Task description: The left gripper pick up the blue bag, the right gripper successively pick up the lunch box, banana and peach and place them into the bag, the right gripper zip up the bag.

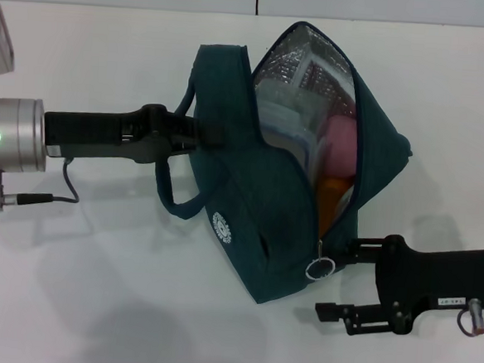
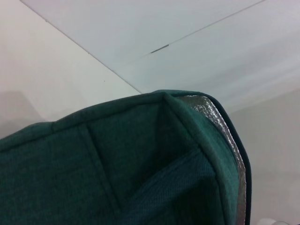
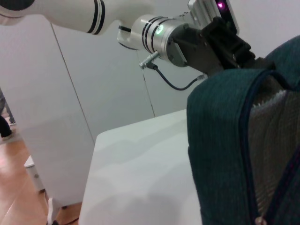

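We have the blue bag (image 1: 247,223) standing open, lunch box (image 1: 283,122), peach (image 1: 340,147) and banana (image 1: 334,196) inside. Our left gripper (image 1: 191,132) clenches its handle side, steadying it for zipping. Our right gripper (image 1: 334,283) sits released just beside the ring zip pull (image 1: 320,268).

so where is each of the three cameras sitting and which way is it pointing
Head view: on the robot's head, looking forward and down at the white table; shows the left gripper at the blue bag and the right gripper beside the ring zip pull.
Left wrist view: on the left arm, pressed up to the bag's fabric; no fingers show.
Right wrist view: on the right arm, looking past the bag to the left gripper.
All three share the bag.
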